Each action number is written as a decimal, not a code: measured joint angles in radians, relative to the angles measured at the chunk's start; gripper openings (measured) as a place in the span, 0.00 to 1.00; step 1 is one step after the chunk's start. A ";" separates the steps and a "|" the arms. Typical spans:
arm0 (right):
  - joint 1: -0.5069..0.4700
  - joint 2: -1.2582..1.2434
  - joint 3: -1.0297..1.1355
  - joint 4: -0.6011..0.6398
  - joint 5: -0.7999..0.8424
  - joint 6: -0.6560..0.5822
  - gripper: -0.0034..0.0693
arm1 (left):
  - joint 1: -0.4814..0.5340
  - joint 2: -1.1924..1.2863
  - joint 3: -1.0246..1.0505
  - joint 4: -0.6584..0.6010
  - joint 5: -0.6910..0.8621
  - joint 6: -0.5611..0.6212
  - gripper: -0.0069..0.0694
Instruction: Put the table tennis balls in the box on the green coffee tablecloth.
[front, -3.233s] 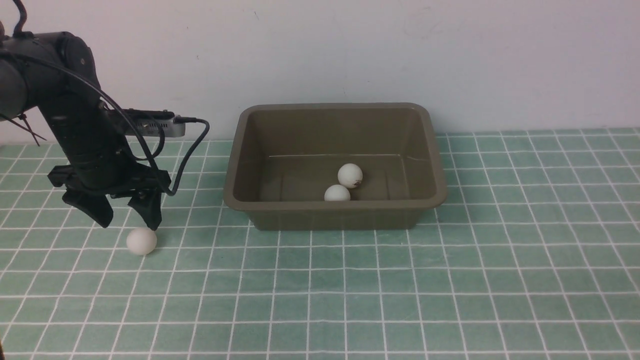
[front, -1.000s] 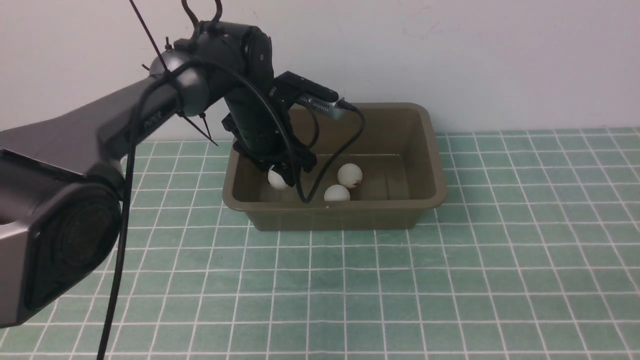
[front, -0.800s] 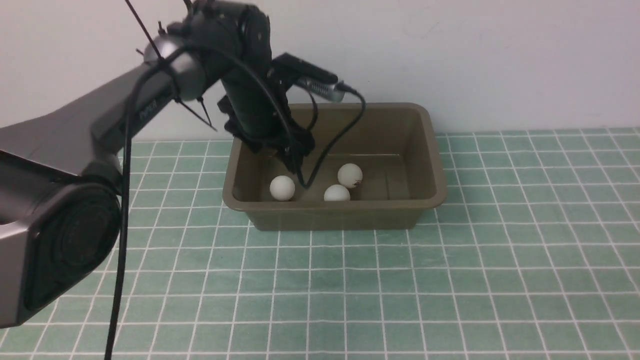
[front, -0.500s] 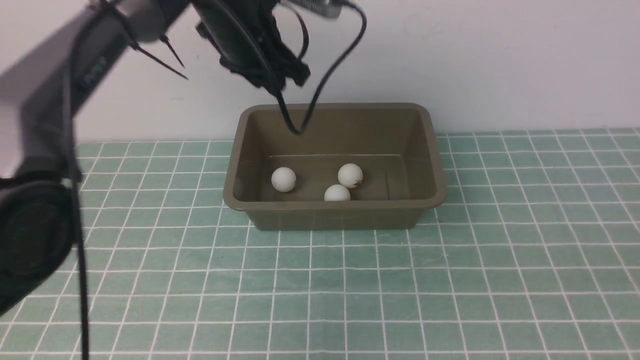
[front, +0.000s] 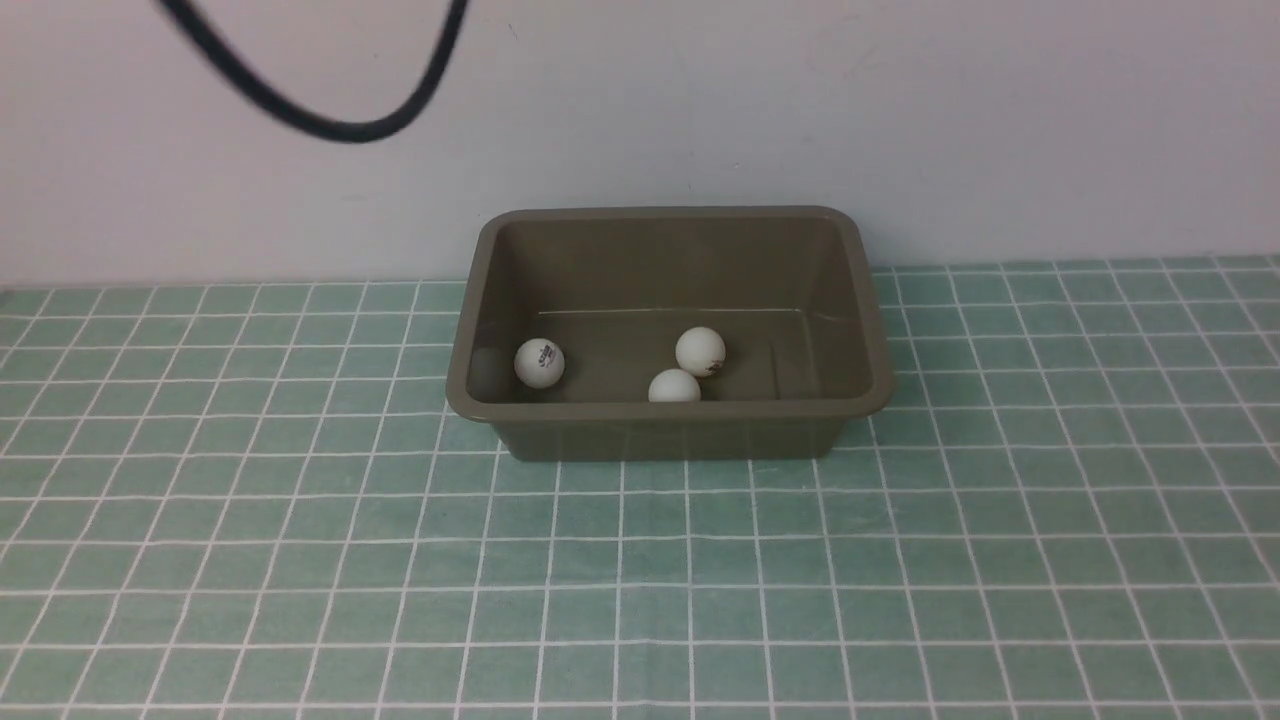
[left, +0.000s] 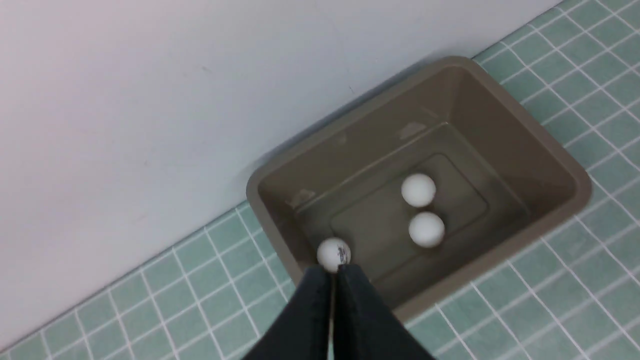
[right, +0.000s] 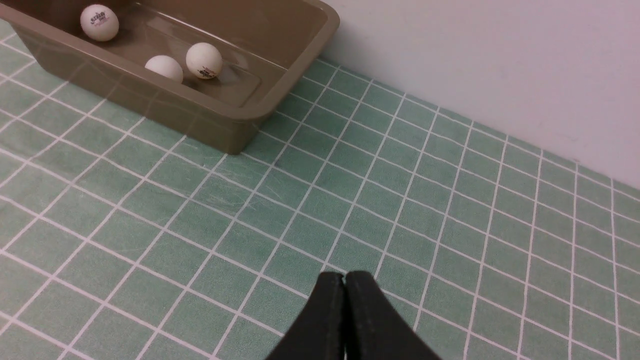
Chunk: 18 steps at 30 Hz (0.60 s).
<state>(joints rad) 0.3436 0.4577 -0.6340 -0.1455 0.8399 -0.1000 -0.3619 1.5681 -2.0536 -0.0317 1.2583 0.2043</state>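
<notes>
The olive box (front: 670, 430) sits on the green tablecloth (front: 640, 580), close to the white wall (front: 900, 120). Three white table tennis balls lie on its floor: the logo ball (front: 540, 363) near the left end, and the rear ball (front: 700, 351) and front ball (front: 675, 386) just beside each other near the middle. The left hand (left: 334, 270) hangs high over the box's left end, fingers pressed together, holding nothing. The right hand (right: 344, 277) is closed and empty too, over bare cloth well apart from the box. A black cable (front: 320, 125) loops across the wall.
</notes>
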 joint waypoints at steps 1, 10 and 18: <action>0.000 0.000 0.000 0.000 0.000 0.000 0.03 | 0.000 -0.036 0.031 0.000 0.002 0.000 0.09; 0.000 0.000 0.000 0.000 0.000 0.001 0.03 | 0.000 -0.265 0.231 -0.016 0.021 -0.049 0.09; 0.000 0.000 0.000 0.000 0.000 0.001 0.03 | 0.000 -0.300 0.253 0.014 0.020 -0.077 0.09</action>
<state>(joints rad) 0.3436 0.4577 -0.6340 -0.1458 0.8399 -0.0991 -0.3619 1.2683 -1.8001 -0.0174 1.2784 0.1271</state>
